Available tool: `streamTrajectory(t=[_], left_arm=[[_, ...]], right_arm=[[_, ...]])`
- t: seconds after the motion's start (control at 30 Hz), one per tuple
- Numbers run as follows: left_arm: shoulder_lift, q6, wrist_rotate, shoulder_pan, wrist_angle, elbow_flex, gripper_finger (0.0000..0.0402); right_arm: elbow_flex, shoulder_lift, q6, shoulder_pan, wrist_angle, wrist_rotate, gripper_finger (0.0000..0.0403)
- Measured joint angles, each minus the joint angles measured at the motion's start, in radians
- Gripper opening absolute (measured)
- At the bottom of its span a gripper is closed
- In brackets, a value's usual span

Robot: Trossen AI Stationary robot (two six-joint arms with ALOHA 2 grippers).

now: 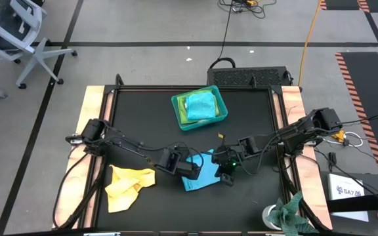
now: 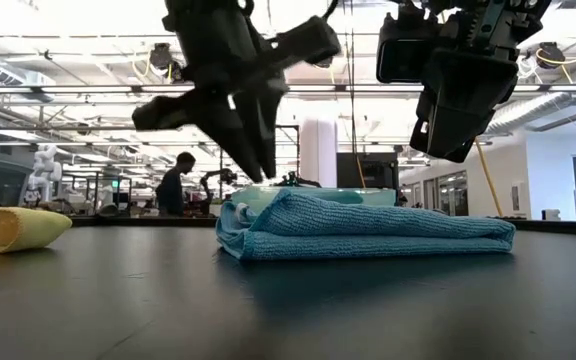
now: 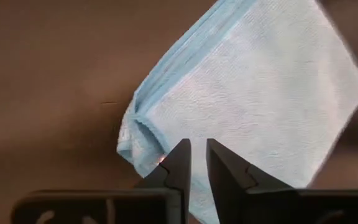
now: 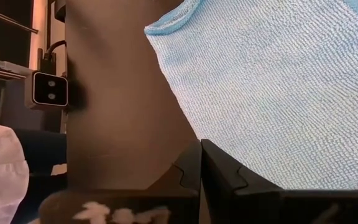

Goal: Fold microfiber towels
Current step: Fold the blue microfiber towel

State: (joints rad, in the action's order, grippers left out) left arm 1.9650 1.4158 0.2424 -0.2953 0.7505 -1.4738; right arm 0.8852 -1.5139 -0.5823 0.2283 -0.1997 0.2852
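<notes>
Broadly, the black table carries a teal tray at its far middle, with a turquoise towel inside. A yellow towel lies crumpled at the near left. Near the middle, a folded light blue towel lies flat. Above it, the left gripper hangs with fingers slightly parted, holding nothing; the right gripper hovers beside it, fingers pressed together, empty
</notes>
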Motion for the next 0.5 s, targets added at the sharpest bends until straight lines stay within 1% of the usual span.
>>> streamTrajectory(t=[0.17, 0.5], left_arm=[[0.026, 0.0, -0.026, 0.0, -0.003, 0.001, 0.007], [0.033, -0.013, -0.032, 0.011, 0.009, 0.001, 0.0074]], right_arm=[[0.0, -0.001, 0.003, 0.0, -0.003, 0.0, 0.0002], [0.0, -0.001, 0.016, 0.0, -0.008, 0.003, 0.0002]])
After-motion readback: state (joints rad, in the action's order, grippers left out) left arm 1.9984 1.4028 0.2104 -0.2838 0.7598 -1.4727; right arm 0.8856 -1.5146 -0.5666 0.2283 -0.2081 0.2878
